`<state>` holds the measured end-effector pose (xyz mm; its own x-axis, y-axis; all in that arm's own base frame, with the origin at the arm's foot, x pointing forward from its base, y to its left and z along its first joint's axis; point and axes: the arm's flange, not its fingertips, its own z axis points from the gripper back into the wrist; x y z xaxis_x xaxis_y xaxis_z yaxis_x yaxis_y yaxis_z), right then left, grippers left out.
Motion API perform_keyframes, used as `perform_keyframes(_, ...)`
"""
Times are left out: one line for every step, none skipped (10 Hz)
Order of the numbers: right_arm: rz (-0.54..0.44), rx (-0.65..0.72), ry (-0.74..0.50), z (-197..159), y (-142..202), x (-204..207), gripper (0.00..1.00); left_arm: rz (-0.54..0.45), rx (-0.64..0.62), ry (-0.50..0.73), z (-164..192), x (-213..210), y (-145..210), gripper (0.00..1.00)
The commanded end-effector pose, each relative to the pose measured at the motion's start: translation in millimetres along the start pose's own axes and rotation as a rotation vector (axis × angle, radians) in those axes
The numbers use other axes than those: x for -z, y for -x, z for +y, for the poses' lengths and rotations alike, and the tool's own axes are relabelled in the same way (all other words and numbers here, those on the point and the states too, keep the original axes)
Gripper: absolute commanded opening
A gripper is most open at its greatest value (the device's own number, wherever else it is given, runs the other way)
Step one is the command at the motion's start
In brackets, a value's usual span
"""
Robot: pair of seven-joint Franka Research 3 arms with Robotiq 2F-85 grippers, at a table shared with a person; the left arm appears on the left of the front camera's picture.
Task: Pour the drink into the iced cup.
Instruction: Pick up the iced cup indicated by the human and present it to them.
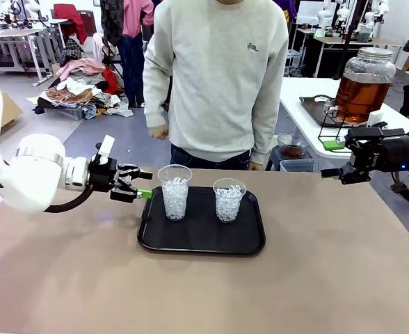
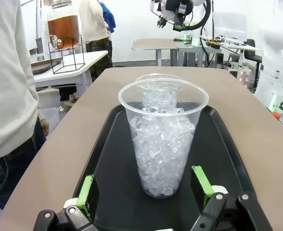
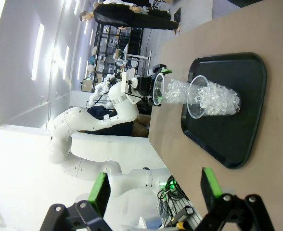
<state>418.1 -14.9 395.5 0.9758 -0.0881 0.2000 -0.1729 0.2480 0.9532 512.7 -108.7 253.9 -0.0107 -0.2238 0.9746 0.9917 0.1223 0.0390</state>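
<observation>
- Two clear cups packed with ice stand upright on one black tray [image 1: 190, 240] in the middle of the brown worktop [image 1: 316, 264]. The left cup [image 1: 174, 193] and the right cup [image 1: 229, 200] are near each other but apart.
- One glass jar [image 1: 375, 66] holds the amber drink [image 1: 361, 94]. It sits on a wire stand [image 1: 330, 129] on a separate white worktop [image 1: 302, 115], at 2 o'clock from the tray and well apart from both cups.
- Two hands, both spread and holding nothing.
- The left hand [image 1: 144, 184] is just beside the left cup at its 9 o'clock, not touching. In the left wrist view that cup rises straight ahead of the green pads [image 2: 87, 192], clear of both.
- The right hand [image 1: 330, 160] hangs at 3 o'clock from the tray, by the brown worktop's edge. The drink lies at its 1 o'clock, well apart.
- One person [image 1: 218, 76] in a grey sweatshirt stands at the tray's 12 o'clock.
</observation>
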Motion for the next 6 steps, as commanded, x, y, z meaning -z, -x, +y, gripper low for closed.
perform_keyframes(-0.006,-0.001,0.002,2,1,-1,1.0,0.017,-0.046,-0.005,-8,4,-9,1.0)
perform_keyframes(-0.006,-0.001,0.002,2,1,-1,1.0,0.022,-0.049,0.003,-10,6,-11,1.0)
perform_keyframes(-0.006,-0.001,0.002,2,1,-1,1.0,0.033,-0.057,0.011,-12,9,-11,1.0)
perform_keyframes(-0.006,-0.001,0.002,2,1,-1,1.0,0.034,-0.067,0.025,-12,11,-10,1.0)
perform_keyframes(-0.006,-0.001,0.002,2,1,-1,1.0,0.04,-0.075,0.039,-14,15,-9,1.0)
perform_keyframes(-0.006,-0.001,0.002,2,1,-1,1.0,0.046,-0.078,0.052,-15,17,-9,1.0)
